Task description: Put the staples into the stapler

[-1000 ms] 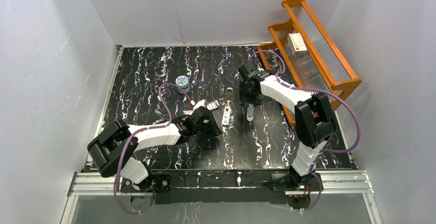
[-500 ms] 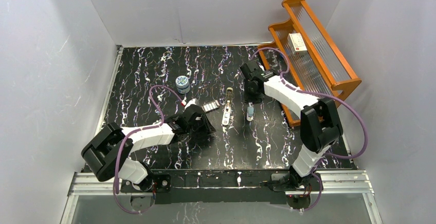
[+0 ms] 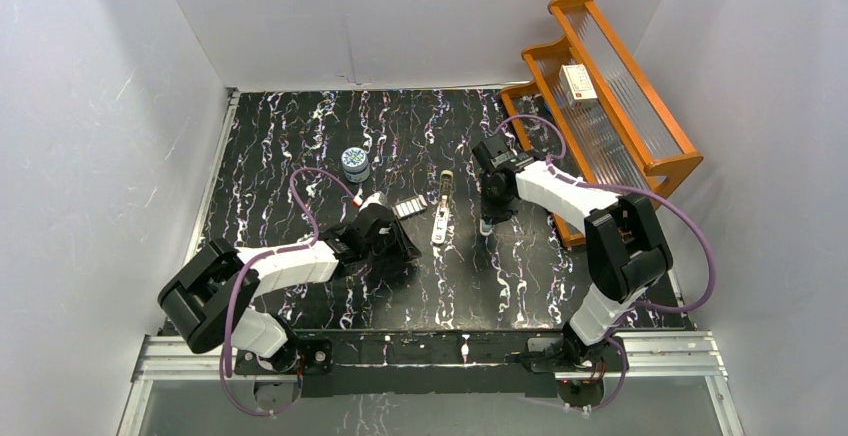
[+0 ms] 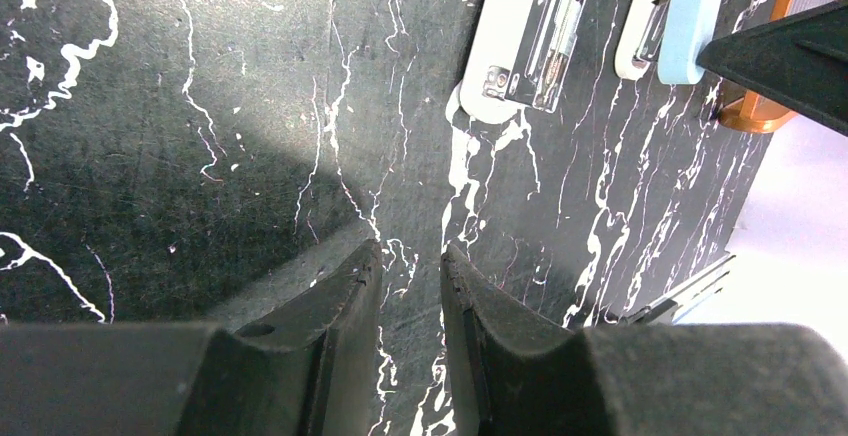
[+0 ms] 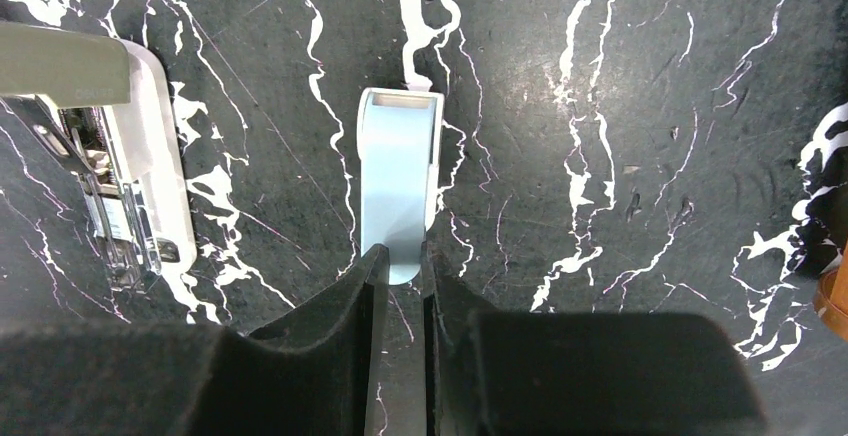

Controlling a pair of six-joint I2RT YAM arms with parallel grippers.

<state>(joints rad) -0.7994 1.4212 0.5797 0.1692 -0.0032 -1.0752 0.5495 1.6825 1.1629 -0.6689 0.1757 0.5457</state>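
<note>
The cream stapler (image 3: 440, 220) lies open in the middle of the mat, its metal rail (image 4: 555, 16) bared. The staples (image 3: 408, 207) sit in their small grey tray just left of it, with the red-and-white sleeve (image 3: 368, 201) further left. My left gripper (image 3: 402, 247) hovers over bare mat near the stapler's left side; its jaws (image 4: 410, 256) stand slightly open with nothing between them. My right gripper (image 3: 487, 216) is down on the light blue stapler (image 5: 400, 176), shut on its rounded near end (image 5: 402, 254). The cream stapler (image 5: 130, 156) lies to its left.
A round blue-and-white tin (image 3: 354, 163) stands at the back left of the mat. An orange wooden rack (image 3: 610, 106) lines the right side, holding a white box (image 3: 578, 81). The rack's foot (image 4: 765, 116) shows past the light blue stapler (image 4: 680, 16).
My right gripper came nearer and down onto the light blue stapler and shut on its end. My left gripper drew back a little to the left, then stayed put.
</note>
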